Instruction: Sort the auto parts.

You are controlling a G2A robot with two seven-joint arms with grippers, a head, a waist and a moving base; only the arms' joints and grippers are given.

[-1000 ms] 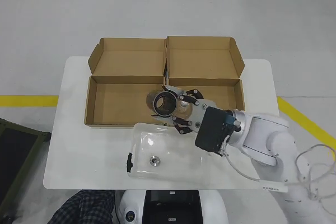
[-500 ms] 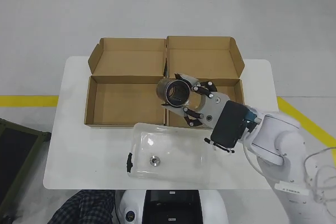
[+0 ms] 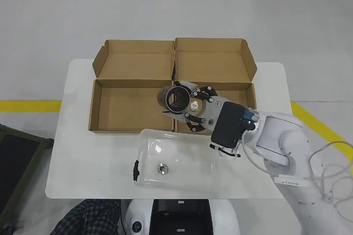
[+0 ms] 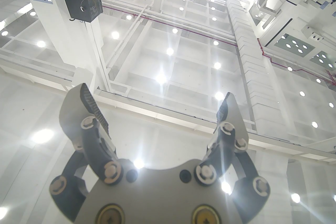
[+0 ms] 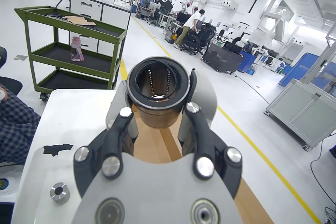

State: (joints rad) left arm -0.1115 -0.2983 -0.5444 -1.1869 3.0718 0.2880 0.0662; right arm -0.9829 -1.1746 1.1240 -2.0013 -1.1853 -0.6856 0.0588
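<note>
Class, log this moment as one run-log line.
right gripper: shut on bearing | where: over seam of cardboard boxes | left gripper: open, empty | clear tray: one metal bushing

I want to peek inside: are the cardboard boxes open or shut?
Open: both cardboard boxes have their lids folded back.

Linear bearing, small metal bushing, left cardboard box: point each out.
linear bearing (image 5: 157, 116), right wrist view, steel outer wall below the black end ring.
small metal bushing (image 3: 162, 168), top view, its top face.
left cardboard box (image 3: 123, 108), top view, bare floor of the box.
</note>
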